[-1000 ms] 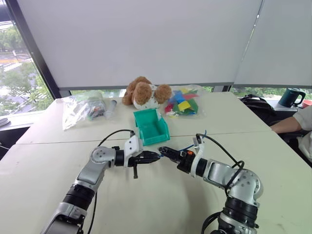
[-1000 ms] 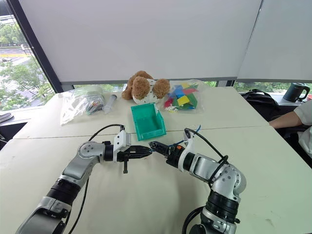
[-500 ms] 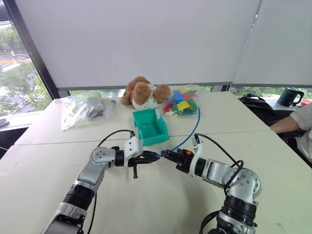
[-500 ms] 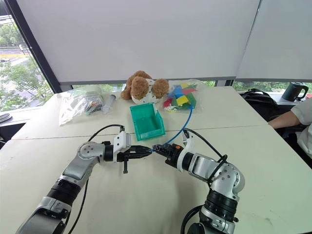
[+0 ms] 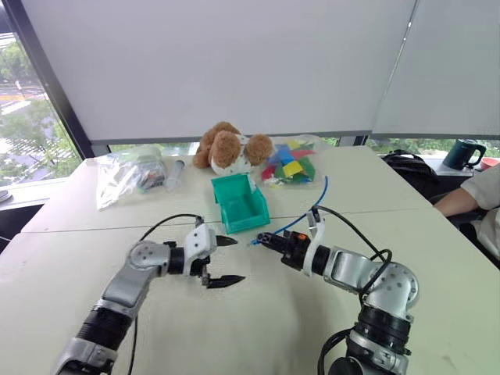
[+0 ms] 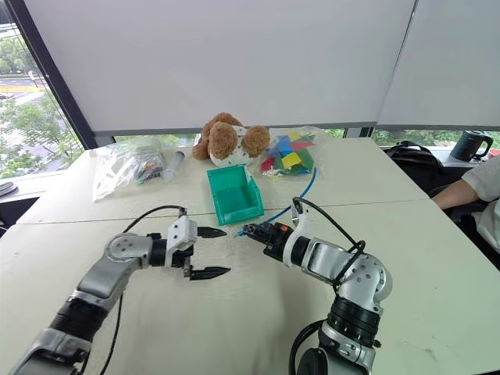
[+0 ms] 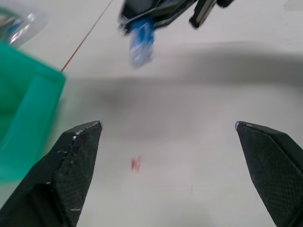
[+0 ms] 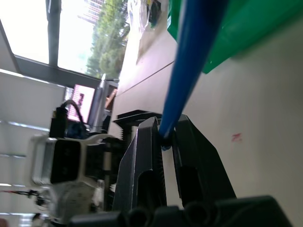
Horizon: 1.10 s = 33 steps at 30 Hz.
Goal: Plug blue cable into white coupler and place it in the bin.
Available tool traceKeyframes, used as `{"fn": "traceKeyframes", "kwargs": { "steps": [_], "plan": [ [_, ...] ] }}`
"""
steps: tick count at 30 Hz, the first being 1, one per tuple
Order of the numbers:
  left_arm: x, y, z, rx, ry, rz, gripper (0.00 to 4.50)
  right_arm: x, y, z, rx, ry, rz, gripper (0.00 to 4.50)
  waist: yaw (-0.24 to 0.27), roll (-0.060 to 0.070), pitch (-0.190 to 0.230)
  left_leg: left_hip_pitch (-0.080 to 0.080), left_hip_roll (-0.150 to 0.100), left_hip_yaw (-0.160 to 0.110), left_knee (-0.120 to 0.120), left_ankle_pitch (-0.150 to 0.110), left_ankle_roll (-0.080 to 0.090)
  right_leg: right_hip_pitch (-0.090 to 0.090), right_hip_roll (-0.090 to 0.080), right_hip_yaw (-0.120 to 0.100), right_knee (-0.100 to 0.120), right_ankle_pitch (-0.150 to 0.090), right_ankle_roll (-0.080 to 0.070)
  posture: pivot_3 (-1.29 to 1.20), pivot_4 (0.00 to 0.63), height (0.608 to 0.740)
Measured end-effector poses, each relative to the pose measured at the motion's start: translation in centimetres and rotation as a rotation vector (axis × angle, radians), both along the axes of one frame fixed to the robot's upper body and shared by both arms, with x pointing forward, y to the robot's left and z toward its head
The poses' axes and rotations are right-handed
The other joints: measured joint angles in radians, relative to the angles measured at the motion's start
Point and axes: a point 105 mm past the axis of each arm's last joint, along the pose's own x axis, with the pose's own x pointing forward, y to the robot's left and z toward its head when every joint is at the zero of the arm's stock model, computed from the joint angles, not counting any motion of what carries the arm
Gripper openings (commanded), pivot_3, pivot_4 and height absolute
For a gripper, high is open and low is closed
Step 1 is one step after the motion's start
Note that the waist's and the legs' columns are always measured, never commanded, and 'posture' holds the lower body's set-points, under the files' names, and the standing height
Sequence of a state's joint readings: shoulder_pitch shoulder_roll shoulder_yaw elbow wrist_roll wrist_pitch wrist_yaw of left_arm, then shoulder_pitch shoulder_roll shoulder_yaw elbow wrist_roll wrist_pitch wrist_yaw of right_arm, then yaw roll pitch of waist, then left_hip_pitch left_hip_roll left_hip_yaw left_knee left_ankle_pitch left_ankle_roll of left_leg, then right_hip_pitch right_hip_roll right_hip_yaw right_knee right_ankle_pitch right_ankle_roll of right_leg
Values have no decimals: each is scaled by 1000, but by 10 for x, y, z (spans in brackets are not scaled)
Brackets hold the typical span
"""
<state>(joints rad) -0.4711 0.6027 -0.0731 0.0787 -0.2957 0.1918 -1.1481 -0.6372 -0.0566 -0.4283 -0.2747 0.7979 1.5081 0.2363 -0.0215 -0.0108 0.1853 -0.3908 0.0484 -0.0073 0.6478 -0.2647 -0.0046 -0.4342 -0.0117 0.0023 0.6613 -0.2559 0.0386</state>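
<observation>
My right gripper (image 5: 261, 239) is shut on the blue cable (image 5: 306, 212) close to its end, just above the table. The cable arcs up and back over the right arm. Its short blue end (image 7: 140, 43) with a pale tip sticks out of the jaws; I cannot make out the white coupler as a separate piece. My left gripper (image 5: 237, 259) hangs wide open with nothing in it, a hand's width to the left of the cable's end. The teal bin (image 5: 241, 204) stands just behind both grippers, its cut-away front towards me.
Behind the bin lie a brown stuffed toy (image 5: 231, 148), a clear bag of coloured blocks (image 5: 291, 166), and further left another clear bag (image 5: 127, 173) and a marker (image 5: 176, 173). A person's sleeve (image 5: 478, 197), a dark mug (image 5: 460, 154) and a black bag (image 5: 406, 163) are at the right.
The right gripper has stayed shut on the cable in about the same place. The left gripper, shut at the cable's end before, has opened wide and drawn back to the left.
</observation>
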Motion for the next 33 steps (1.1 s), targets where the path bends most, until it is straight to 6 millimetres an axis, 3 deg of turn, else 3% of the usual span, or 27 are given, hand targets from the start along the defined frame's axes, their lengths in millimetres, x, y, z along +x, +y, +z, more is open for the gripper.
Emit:
{"fn": "traceKeyframes", "kwargs": {
  "steps": [4,8,12,17,28,33],
  "plan": [
    [6,34,33,-87,-13,166,4395,-6,4,20,-273,-293,126,0,0,0,1,0,0,0,0,0,0,0,0,0,-1,-2,4,0,150,740],
    [2,58,51,-139,2,284,4395,-16,19,21,-481,-555,356,0,-7,0,1,0,0,1,-1,0,0,0,0,0,-3,-2,4,0,150,740],
    [-14,76,35,-102,95,350,4395,-12,26,23,-629,-764,512,0,-22,-1,2,0,0,0,-1,0,0,0,0,0,-3,-1,1,0,150,740],
    [-28,90,10,-52,181,392,4395,-4,33,19,-670,-840,582,0,-20,-2,2,0,0,1,-1,0,0,0,0,0,-3,0,0,0,150,740],
    [-21,126,-12,-19,170,514,4395,-1,45,15,-670,-888,623,0,-11,-2,2,0,1,1,-1,0,0,0,-2,0,-3,0,-1,0,150,740],
    [-10,126,-35,-38,213,488,4395,-5,45,9,-668,-870,613,0,4,-2,2,0,0,2,-1,0,0,-1,-2,0,-3,0,-1,0,150,740]
  ]
}}
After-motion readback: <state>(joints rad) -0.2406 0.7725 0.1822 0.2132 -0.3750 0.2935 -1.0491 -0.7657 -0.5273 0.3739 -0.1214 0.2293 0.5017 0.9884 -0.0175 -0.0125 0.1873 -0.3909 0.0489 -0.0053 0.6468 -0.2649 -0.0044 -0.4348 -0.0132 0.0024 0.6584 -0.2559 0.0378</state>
